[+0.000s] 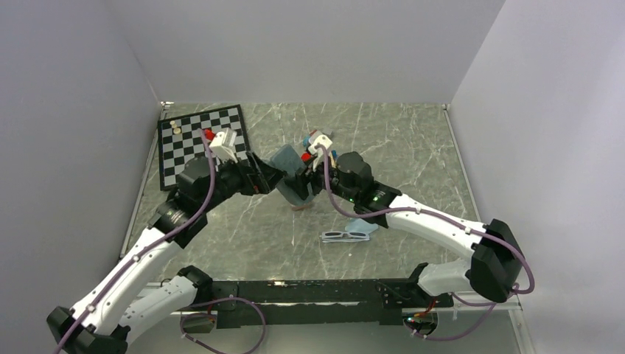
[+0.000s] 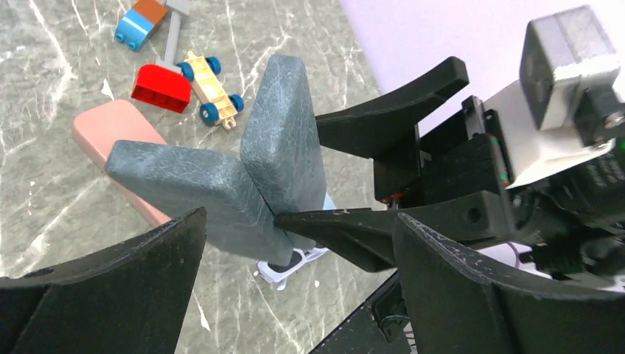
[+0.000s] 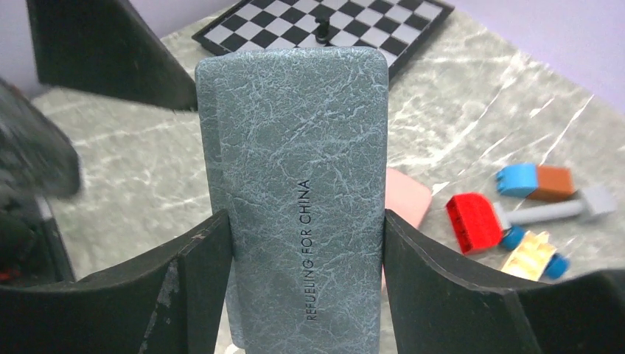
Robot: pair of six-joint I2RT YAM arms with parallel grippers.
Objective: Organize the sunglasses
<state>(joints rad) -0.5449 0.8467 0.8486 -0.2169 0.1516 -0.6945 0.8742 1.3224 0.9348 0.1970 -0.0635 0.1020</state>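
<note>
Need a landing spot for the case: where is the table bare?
Bare tabletop far right, between the toy blocks and the right wall, and near centre, left of the white sunglasses. Crowded: the middle, around the slate-blue case and pink case.

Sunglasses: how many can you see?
1. The white sunglasses lie on the table by a blue cloth, near the right arm. Another pair may be hidden.
</note>
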